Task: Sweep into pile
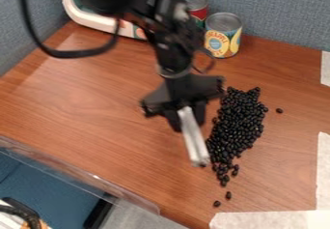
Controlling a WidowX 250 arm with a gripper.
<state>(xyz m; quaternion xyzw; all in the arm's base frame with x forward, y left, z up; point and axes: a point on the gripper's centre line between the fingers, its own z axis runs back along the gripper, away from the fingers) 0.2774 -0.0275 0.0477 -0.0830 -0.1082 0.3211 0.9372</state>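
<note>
The black gripper (185,114) hangs over the middle of the wooden table, shut on a light grey, bar-shaped sweeping tool (195,138). The tool slants down toward the front, its lower end beside the left edge of the black beans (237,124). These beans lie heaped in a long band to the right of the gripper, wider at the middle and narrowing toward the front. One loose bean (279,110) sits off to the right, and two more lie in front of the band.
Two cans, one yellow and blue (223,35) and one red (197,6), stand at the back by a grey-blue partition. A white-framed object (97,21) is at the back left. White tape (270,219) marks the front right, and a clear plastic edge (84,170) borders the front left.
</note>
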